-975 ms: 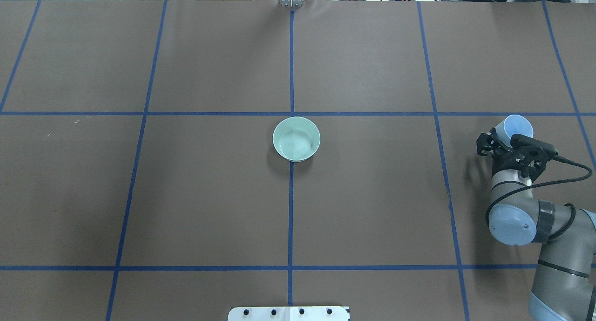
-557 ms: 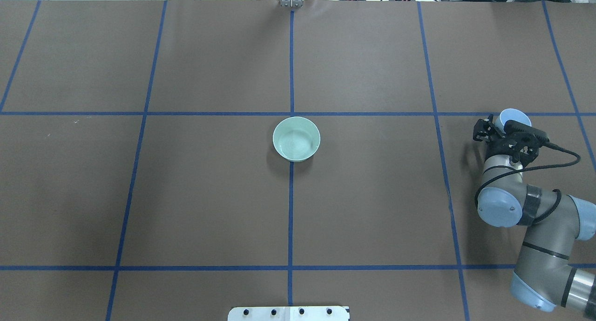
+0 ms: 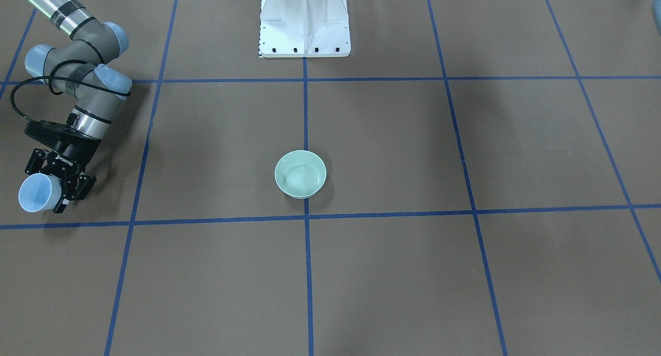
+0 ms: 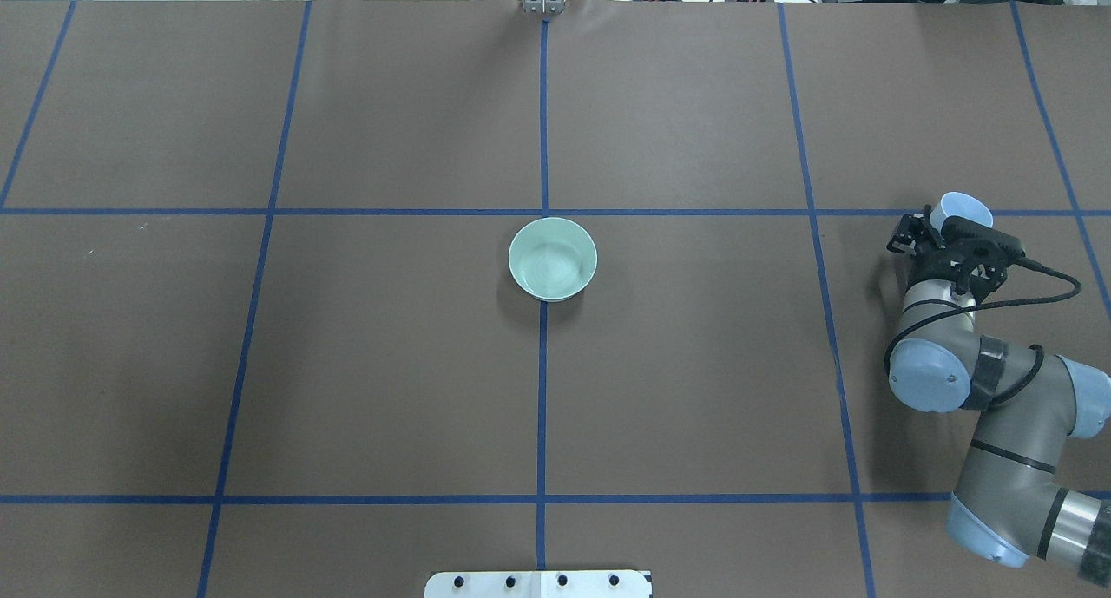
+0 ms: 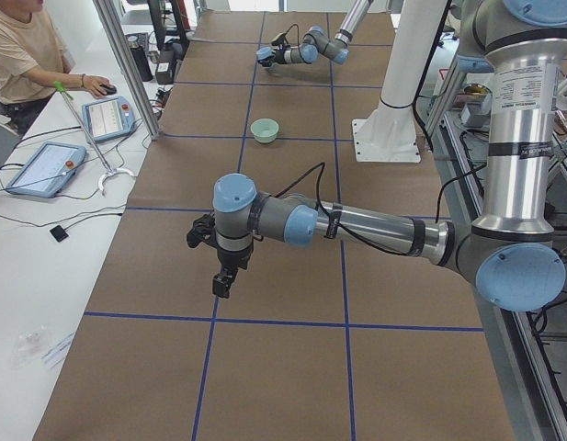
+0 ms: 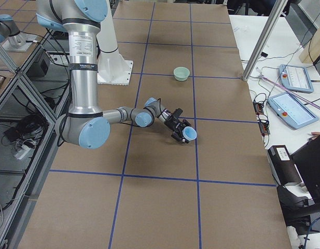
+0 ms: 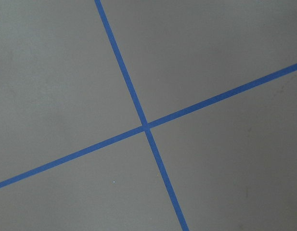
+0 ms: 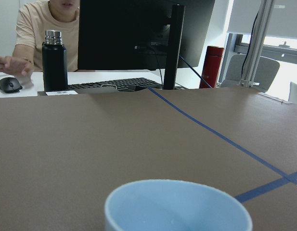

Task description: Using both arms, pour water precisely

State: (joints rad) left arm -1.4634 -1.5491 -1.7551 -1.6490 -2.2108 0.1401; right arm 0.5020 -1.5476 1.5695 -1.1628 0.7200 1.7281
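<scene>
My right gripper [image 4: 950, 226] is shut on a light blue cup [image 4: 966, 207] near the table's right end, low over the table. The cup also shows in the front view [image 3: 35, 192], the exterior right view [image 6: 189, 135] and the right wrist view [image 8: 177, 207]; I see no water in it. A pale green bowl [image 4: 552, 259] stands at the table's middle, with no water to be seen in it. My left gripper [image 5: 222, 278] shows only in the exterior left view, well above bare table far from the bowl [image 5: 264, 130]; I cannot tell if it is open.
The white pedestal [image 3: 304, 20] stands at the robot's side of the table. Blue tape lines [image 7: 146, 126] grid the brown table. Past the table's far edge are a monitor, a black bottle [image 8: 54, 60], a red bottle [image 8: 213, 65] and a seated operator [image 5: 26, 55].
My right arm has carried the blue cup a little toward the table's far side, and its elbow has swung inward. The bowl has not moved.
</scene>
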